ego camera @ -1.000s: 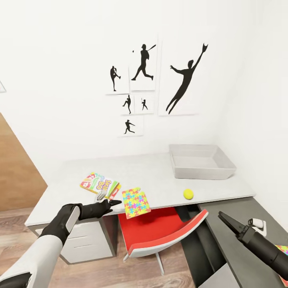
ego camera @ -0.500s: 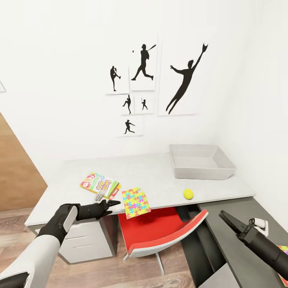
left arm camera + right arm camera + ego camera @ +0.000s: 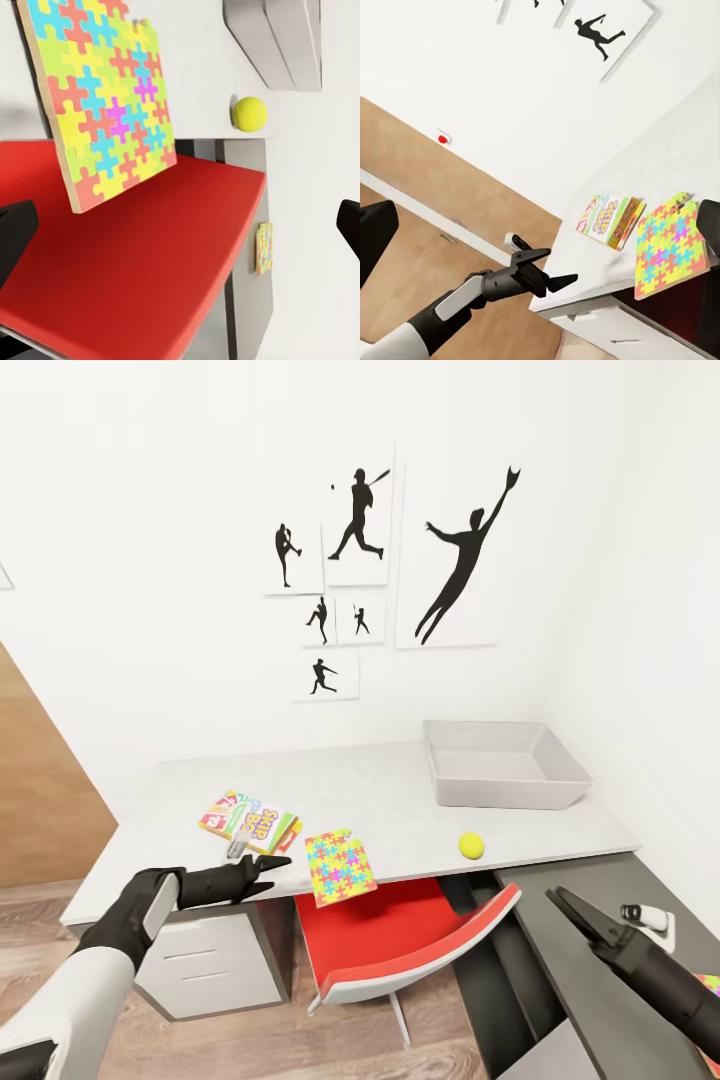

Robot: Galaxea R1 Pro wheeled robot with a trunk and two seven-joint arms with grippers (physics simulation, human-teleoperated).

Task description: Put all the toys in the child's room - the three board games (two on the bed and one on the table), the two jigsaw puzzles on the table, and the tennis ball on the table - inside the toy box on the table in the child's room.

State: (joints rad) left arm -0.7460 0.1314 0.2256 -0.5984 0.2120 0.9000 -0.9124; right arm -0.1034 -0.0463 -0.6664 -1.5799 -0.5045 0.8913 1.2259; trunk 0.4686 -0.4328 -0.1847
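Left gripper (image 3: 268,863) at the table's (image 3: 380,790) near edge, fingers apart, holding nothing, just short of the card game box (image 3: 250,821) and beside the jigsaw (image 3: 338,866). Box lid legible as "SKIP BO". Jigsaw tilted, overhanging the edge above a red chair (image 3: 400,940). Tennis ball (image 3: 471,845) loose near the front edge, further right. Toy box (image 3: 505,765) at the table's far right end, empty as far as visible. Right gripper (image 3: 577,910) low over a dark desk (image 3: 600,920), fingers seemingly apart, carrying nothing. Second jigsaw corner (image 3: 708,985) at the extreme right. Judged barely begun: nothing yet boxed; bed items unseen.
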